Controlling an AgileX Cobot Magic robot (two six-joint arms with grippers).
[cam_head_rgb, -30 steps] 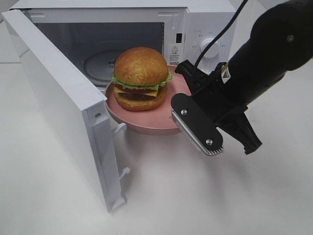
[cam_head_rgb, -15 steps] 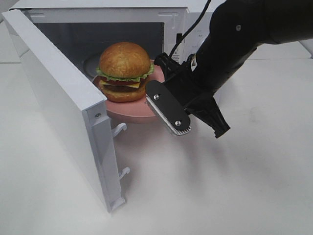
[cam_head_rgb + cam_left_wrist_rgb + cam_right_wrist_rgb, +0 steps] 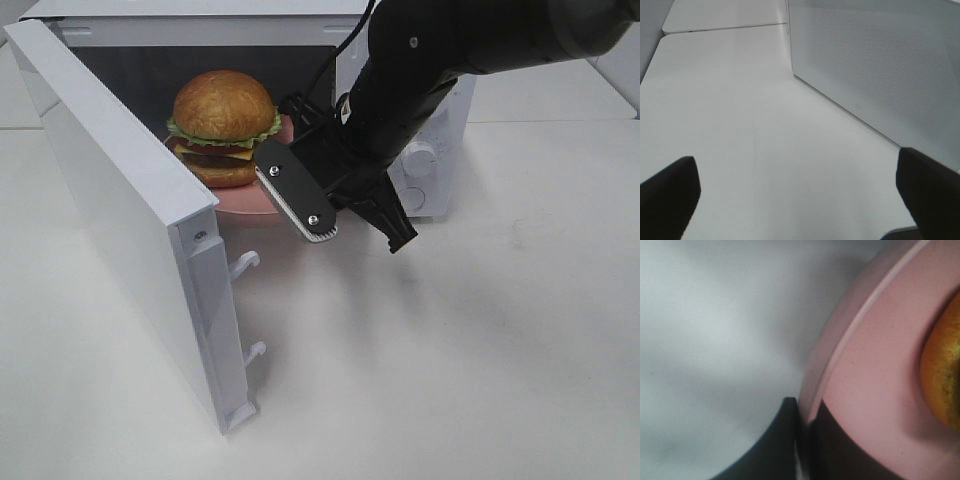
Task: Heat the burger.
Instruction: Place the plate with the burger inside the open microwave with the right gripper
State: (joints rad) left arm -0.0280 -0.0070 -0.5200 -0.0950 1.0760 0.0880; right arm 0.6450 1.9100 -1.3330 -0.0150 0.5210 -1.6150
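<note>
Right claw (image 3: 806, 426) is clamped on the rim of the pink plate (image 3: 245, 203), with the burger (image 3: 222, 122) riding on it, partway into the mouth of the microwave (image 3: 425, 175), door (image 3: 110, 170) swung wide. Left claw (image 3: 797, 200) is spread wide and empty, idle beside the microwave. Looks mid-task: to do are set-down inside, release, pull out, shut door, start heat.

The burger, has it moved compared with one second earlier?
Yes. The burger has shifted left and back, farther into the open microwave, carried on its pink plate.
</note>
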